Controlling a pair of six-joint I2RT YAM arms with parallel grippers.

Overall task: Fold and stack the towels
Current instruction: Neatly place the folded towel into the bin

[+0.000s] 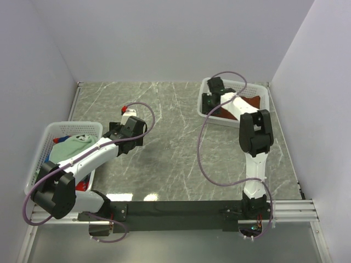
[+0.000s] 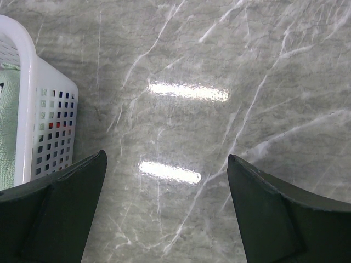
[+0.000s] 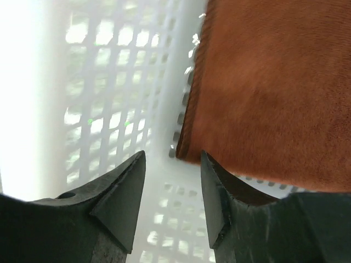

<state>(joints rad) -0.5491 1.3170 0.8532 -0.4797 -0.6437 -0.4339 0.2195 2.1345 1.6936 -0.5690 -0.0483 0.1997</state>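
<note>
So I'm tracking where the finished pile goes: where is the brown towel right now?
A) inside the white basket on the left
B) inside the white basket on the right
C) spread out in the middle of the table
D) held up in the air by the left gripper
B: the brown towel lies inside the basket on the right, with the right gripper reaching into it at the towel's corner.

Bright overhead light; glare, close-range blur
</note>
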